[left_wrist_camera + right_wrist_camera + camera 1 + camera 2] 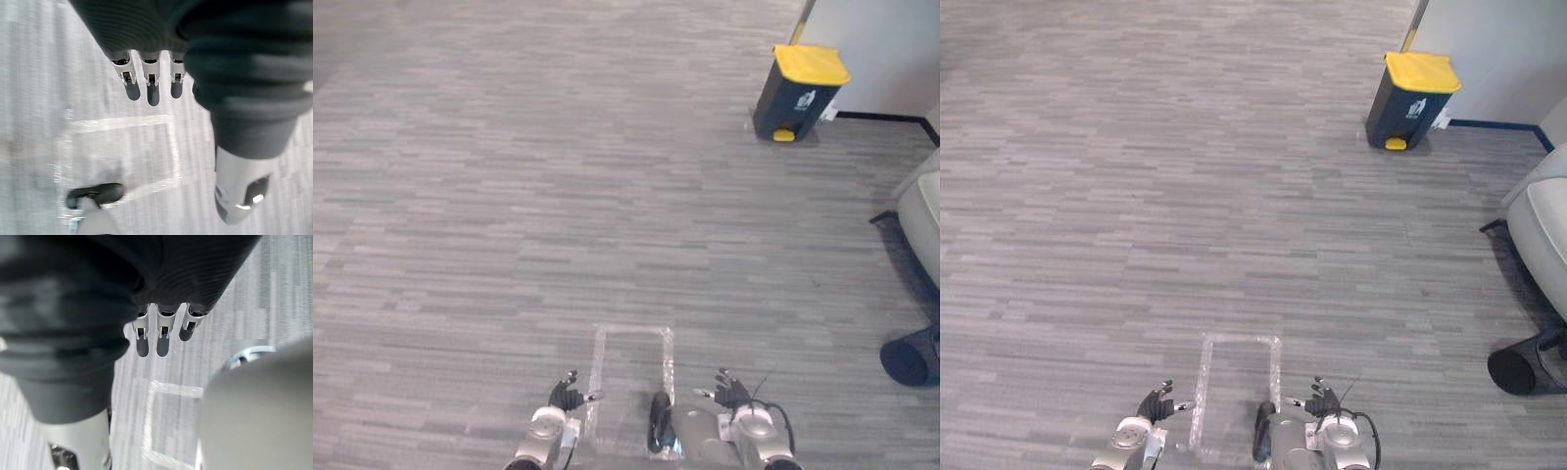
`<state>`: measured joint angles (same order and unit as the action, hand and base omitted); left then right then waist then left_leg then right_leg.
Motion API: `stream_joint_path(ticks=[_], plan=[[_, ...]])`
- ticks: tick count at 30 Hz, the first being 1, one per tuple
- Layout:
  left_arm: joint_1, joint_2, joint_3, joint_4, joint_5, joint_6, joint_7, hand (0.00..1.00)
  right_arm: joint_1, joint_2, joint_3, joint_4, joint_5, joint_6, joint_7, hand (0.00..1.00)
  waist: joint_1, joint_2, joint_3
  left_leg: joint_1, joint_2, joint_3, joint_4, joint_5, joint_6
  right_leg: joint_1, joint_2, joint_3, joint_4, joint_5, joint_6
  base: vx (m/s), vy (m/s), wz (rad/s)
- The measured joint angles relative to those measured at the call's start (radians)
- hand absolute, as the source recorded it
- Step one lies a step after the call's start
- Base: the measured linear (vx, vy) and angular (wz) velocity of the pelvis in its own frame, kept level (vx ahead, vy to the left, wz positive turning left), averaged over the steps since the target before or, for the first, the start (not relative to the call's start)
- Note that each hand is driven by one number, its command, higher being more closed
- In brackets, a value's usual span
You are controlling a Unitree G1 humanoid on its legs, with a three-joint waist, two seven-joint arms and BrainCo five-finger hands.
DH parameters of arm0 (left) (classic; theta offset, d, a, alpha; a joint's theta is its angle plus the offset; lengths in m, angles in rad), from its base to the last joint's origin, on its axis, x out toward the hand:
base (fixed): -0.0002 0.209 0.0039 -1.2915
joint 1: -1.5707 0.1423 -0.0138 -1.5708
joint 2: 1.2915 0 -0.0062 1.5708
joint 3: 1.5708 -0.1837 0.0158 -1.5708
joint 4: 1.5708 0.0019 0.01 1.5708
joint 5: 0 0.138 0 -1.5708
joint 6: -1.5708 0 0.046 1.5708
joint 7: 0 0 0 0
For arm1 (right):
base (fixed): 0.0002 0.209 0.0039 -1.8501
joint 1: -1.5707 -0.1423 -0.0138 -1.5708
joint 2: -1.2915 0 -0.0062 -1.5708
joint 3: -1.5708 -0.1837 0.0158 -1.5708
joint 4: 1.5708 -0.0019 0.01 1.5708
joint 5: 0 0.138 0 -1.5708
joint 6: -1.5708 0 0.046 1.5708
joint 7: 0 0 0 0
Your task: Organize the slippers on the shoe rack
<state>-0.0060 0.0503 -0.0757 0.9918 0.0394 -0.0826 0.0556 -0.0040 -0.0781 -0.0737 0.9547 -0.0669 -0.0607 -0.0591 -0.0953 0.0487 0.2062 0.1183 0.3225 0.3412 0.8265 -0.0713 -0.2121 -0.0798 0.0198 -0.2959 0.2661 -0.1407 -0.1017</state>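
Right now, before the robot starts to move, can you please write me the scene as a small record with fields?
floor: grey carpet
floor mark: tape rectangle, clear and shiny, lying between the two hands
far right: dark bin with a yellow lid, standing by the wall
right edge: part of a pale chair
left hand: low over the carpet, fingers relaxed, holding nothing
right hand: low over the carpet, fingers relaxed, holding nothing
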Motion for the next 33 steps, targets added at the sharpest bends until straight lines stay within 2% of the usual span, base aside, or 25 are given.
stream_joint_path(ticks=[2, 3, 4, 6, 7, 9, 10, 11, 13, 15, 17, 18, 20, 21, 22, 23, 24, 25, 26, 27, 28, 29, 30, 31, 33], plan=[[0.016, -0.008, 0.005, 0.002, 0.0, 0.001, 0.0, 0.0, 0.006, 0.0, -0.004, 0.004, 0.006, 0.003, -0.001, 0.0, 0.009, 0.001, -0.002, -0.097, 0.035, 0.019, 0.171, -0.079, 0.019, 0.056, 0.017, 0.066, -0.047, -0.011, -0.012, 0.36, 0.087, -0.88], [0.02, -0.009, 0.017, 0.0, -0.001, 0.003, -0.001, 0.0, 0.008, 0.001, -0.009, 0.005, 0.011, 0.004, -0.001, 0.0, 0.013, -0.007, 0.001, -0.128, 0.038, 0.042, 0.186, -0.121, 0.048, 0.087, 0.017, 0.1, -0.07, -0.01, -0.011, 0.38, 0.132, -0.99], [0.019, -0.004, 0.024, -0.002, -0.001, 0.001, 0.001, 0.0, 0.014, 0.006, -0.011, 0.008, 0.018, 0.005, -0.001, 0.0, 0.022, -0.014, 0.004, -0.154, 0.039, 0.075, 0.157, -0.159, 0.063, 0.121, 0.009, 0.143, -0.09, 0.004, 0.009, 0.36, 0.167, -1.17], [0.02, -0.001, 0.038, -0.003, -0.001, 0.0, 0.001, 0.0, 0.018, 0.005, -0.019, 0.018, 0.026, 0.007, -0.001, 0.0, 0.037, -0.023, 0.007, -0.185, 0.024, 0.079, 0.04, -0.198, 0.077, 0.159, -0.001, 0.233, -0.102, 0.005, 0.016, 0.25, 0.18, -1.28], [0.018, 0.0, 0.041, -0.003, 0.0, 0.0, 0.001, 0.0, 0.014, 0.008, -0.031, 0.018, 0.027, 0.011, -0.002, 0.0, 0.038, -0.025, 0.009, -0.208, -0.013, 0.038, -0.045, -0.207, 0.087, 0.17, -0.013, 0.282, -0.103, 0.001, 0.021, 0.22, 0.312, -1.44], [0.019, 0.002, 0.04, -0.011, 0.0, -0.011, 0.002, 0.0, 0.009, 0.007, -0.038, 0.021, 0.026, 0.01, -0.002, 0.0, 0.043, -0.033, 0.008, -0.238, -0.169, -0.234, -0.355, -0.204, 0.076, 0.148, -0.056, 0.426, -0.093, -0.017, 0.076, 0.19, 0.391, -1.81], [0.017, 0.0, 0.038, -0.01, 0.0, -0.015, 0.003, 0.0, 0.008, -0.004, -0.035, 0.022, 0.026, 0.009, -0.002, 0.0, 0.046, -0.02, 0.002, -0.236, -0.195, -0.353, -0.462, -0.193, 0.059, 0.133, -0.048, 0.474, -0.09, -0.029, 0.107, 0.13, 0.418, -2.04], [0.031, -0.011, 0.037, 0.001, -0.001, -0.016, 0.003, 0.0, 0.015, -0.014, -0.025, 0.021, 0.029, 0.01, -0.001, 0.0, 0.046, 0.011, -0.003, -0.226, -0.196, -0.405, -0.491, -0.116, 0.067, 0.119, -0.034, 0.544, -0.066, -0.052, 0.149, 0.23, 0.568, -2.19], [0.03, 0.032, 0.011, 0.005, -0.001, -0.015, 0.007, 0.0, 0.035, 0.013, -0.01, 0.012, 0.023, 0.01, -0.001, 0.0, 0.044, -0.056, -0.024, -0.161, -0.229, -0.239, -0.493, -0.176, 0.109, 0.102, -0.092, 0.58, -0.022, -0.052, 0.165, 0.25, 0.475, -1.97], [0.031, 0.042, -0.019, 0.016, -0.001, -0.015, 0.005, 0.0, 0.039, 0.026, 0.0, 0.014, 0.021, 0.011, -0.002, 0.0, 0.042, -0.079, -0.038, -0.129, -0.241, -0.172, -0.5, -0.189, 0.133, 0.095, -0.116, 0.58, -0.023, -0.048, 0.173, 0.17, 0.32, -1.07], [0.022, 0.045, -0.031, 0.021, -0.001, -0.013, 0.005, 0.0, 0.04, 0.037, 0.003, 0.019, 0.005, 0.011, 0.0, 0.0, 0.047, -0.085, -0.045, -0.082, -0.24, -0.09, -0.531, -0.191, 0.141, 0.059, -0.13, 0.507, -0.01, -0.022, 0.196, 0.19, 0.249, -1.09], [0.024, 0.043, -0.032, 0.021, -0.001, -0.012, 0.005, 0.0, 0.032, 0.036, 0.011, 0.021, -0.006, 0.011, 0.001, 0.0, 0.052, -0.077, -0.046, -0.06, -0.235, -0.035, -0.551, -0.19, 0.141, 0.022, -0.136, 0.413, 0.028, -0.012, 0.192, 0.2, 0.203, -1.27], [0.03, 0.043, -0.032, 0.022, -0.003, -0.005, 0.005, 0.0, 0.021, 0.022, 0.04, 0.018, -0.013, 0.012, 0.0, 0.0, 0.048, -0.058, -0.051, -0.03, -0.229, 0.045, -0.556, -0.19, 0.141, -0.008, -0.179, 0.113, 0.074, 0.009, 0.16, 0.15, 0.111, -1.32], [0.027, 0.039, -0.032, 0.021, -0.003, -0.001, 0.005, 0.0, 0.021, 0.01, 0.045, 0.016, -0.014, 0.011, -0.001, 0.0, 0.048, -0.051, -0.054, -0.013, -0.227, 0.075, -0.556, -0.19, 0.141, -0.007, -0.193, 0.006, 0.078, 0.016, 0.148, 0.11, 0.047, -1.29], [0.029, 0.031, -0.032, 0.022, -0.003, 0.002, 0.005, 0.0, 0.023, -0.003, 0.047, 0.016, -0.014, 0.011, -0.001, 0.0, 0.047, -0.025, -0.064, 0.0, -0.225, 0.112, -0.552, -0.19, 0.141, -0.007, -0.204, -0.101, 0.076, 0.026, 0.128, 0.15, 0.055, -1.27], [0.033, 0.027, -0.031, 0.022, -0.003, 0.002, 0.004, 0.0, 0.023, -0.011, 0.046, 0.011, -0.013, 0.011, -0.002, 0.0, 0.046, -0.008, -0.067, 0.003, -0.226, 0.14, -0.514, -0.19, 0.141, -0.005, -0.213, -0.151, 0.076, 0.038, 0.11, 0.14, 0.095, -1.3], [0.034, 0.022, -0.026, 0.022, -0.003, 0.002, 0.004, 0.0, 0.019, -0.008, 0.046, 0.01, -0.014, 0.012, -0.003, 0.0, 0.049, -0.008, -0.064, -0.04, -0.215, 0.152, -0.38, -0.18, 0.159, -0.002, -0.242, -0.169, 0.078, 0.049, 0.092, 0.11, 0.089, -1.03], [0.03, 0.023, -0.028, 0.023, -0.003, 0.001, 0.004, 0.0, 0.006, -0.005, 0.044, 0.016, -0.013, 0.012, -0.005, 0.0, 0.053, -0.032, -0.052, -0.068, -0.222, 0.145, -0.378, -0.231, 0.166, 0.005, -0.272, -0.166, 0.075, 0.048, 0.093, 0.03, 0.058, -0.87], [0.028, 0.008, -0.039, 0.019, -0.003, 0.0, 0.0, 0.0, 0.009, -0.017, 0.039, 0.022, -0.014, 0.013, -0.008, 0.0, 0.04, 0.005, -0.066, -0.032, -0.215, 0.144, -0.638, -0.099, 0.192, 0.006, -0.261, -0.208, 0.076, 0.045, 0.101, -0.05, 0.013, -0.51], [0.028, 0.007, -0.041, 0.017, -0.003, 0.0, 0.001, 0.0, 0.012, -0.021, 0.039, 0.021, -0.015, 0.012, -0.009, 0.0, 0.036, 0.008, -0.064, -0.033, -0.208, 0.144, -0.646, -0.101, 0.168, 0.003, -0.26, -0.215, 0.078, 0.045, 0.102, -0.03, 0.031, -1.05], [0.032, 0.014, -0.04, 0.022, -0.003, 0.003, 0.001, 0.0, 0.004, -0.004, 0.048, 0.025, -0.022, 0.013, -0.007, 0.0, 0.06, -0.016, -0.073, -0.016, -0.228, 0.202, -0.626, -0.115, 0.15, -0.003, -0.283, -0.218, 0.075, 0.006, 0.149, 0.0, 0.038, -0.92], [0.036, 0.017, -0.04, 0.022, -0.002, 0.003, 0.0, 0.0, 0.004, 0.004, 0.048, 0.022, -0.023, 0.013, -0.006, 0.0, 0.06, -0.017, -0.075, -0.014, -0.222, 0.214, -0.616, -0.118, 0.146, -0.001, -0.278, -0.218, 0.06, 0.007, 0.15, 0.07, 0.002, -1.11], [0.035, 0.024, -0.04, 0.022, -0.002, 0.004, -0.001, 0.0, 0.007, 0.003, 0.046, 0.019, -0.021, 0.01, -0.003, 0.0, 0.05, -0.013, -0.072, -0.028, -0.175, 0.239, -0.544, -0.149, 0.117, 0.015, -0.239, -0.219, 0.005, 0.019, 0.138, 0.06, -0.061, -0.56], [0.033, 0.031, -0.04, 0.022, -0.002, 0.004, -0.001, 0.0, 0.011, -0.001, 0.045, 0.026, -0.021, 0.01, -0.003, 0.0, 0.058, -0.012, -0.068, -0.055, -0.121, 0.249, -0.437, -0.171, 0.103, 0.034, -0.203, -0.209, -0.036, 0.029, 0.13, 0.1, -0.135, -0.62], [0.043, 0.034, -0.04, 0.019, -0.001, 0.005, -0.003, 0.0, 0.026, -0.01, 0.043, 0.026, -0.02, 0.01, -0.004, 0.0, 0.062, -0.007, -0.064, -0.094, -0.024, 0.249, -0.226, -0.17, 0.104, 0.074, -0.153, -0.165, -0.081, 0.044, 0.126, 0.13, -0.154, -0.69]])
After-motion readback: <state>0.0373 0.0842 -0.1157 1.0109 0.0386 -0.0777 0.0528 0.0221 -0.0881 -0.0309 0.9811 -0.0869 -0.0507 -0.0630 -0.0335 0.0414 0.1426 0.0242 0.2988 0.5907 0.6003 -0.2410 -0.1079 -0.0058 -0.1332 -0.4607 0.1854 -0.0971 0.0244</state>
